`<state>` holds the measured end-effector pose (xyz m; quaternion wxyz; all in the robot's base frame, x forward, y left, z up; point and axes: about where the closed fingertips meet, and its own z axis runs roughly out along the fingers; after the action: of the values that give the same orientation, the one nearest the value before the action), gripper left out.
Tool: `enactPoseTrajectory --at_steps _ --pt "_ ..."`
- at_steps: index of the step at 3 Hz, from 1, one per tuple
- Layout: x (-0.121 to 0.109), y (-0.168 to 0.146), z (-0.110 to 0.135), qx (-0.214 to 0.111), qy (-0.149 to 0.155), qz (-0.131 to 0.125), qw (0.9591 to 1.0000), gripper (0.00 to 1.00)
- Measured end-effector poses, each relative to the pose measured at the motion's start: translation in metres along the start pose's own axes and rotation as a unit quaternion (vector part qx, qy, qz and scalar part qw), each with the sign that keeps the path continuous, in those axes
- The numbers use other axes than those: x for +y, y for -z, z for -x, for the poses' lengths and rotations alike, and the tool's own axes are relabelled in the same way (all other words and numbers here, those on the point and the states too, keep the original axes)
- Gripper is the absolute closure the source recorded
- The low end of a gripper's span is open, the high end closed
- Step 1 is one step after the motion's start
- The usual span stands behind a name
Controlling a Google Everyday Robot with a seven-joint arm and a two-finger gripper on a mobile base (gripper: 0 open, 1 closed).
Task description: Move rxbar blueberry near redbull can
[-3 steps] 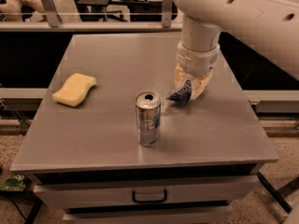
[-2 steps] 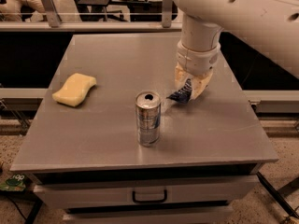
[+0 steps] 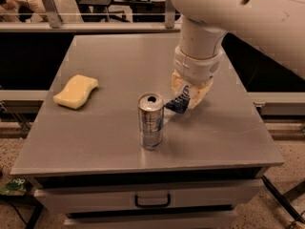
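Note:
The redbull can (image 3: 151, 121) stands upright near the front middle of the grey table (image 3: 109, 142). My gripper (image 3: 187, 99) hangs from the white arm just right of the can and behind it, low over the tabletop. It is shut on the rxbar blueberry (image 3: 177, 103), a dark blue wrapper tilted between the fingers, its lower end pointing toward the can's top. A small gap separates the bar from the can.
A yellow sponge (image 3: 76, 90) lies on the table's left side. The table has a drawer with a handle (image 3: 152, 202) below the front edge. Rails and chairs stand behind the table.
The gripper with the bar has moved a little left, closer to the can. The can and sponge have not moved.

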<state>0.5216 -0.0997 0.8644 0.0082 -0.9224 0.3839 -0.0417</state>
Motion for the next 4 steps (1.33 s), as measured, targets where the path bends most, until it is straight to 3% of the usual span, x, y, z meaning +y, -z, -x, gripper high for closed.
enactPoseTrajectory --at_steps 1,3,4 --pt "0.005 -0.003 0.017 -0.025 -0.002 -0.008 0.9996 0.80" --pt "0.007 -0.005 0.033 -0.041 0.004 -0.014 0.9991 0.33" --pt "0.006 -0.006 0.034 -0.041 0.004 -0.016 0.9990 0.00"
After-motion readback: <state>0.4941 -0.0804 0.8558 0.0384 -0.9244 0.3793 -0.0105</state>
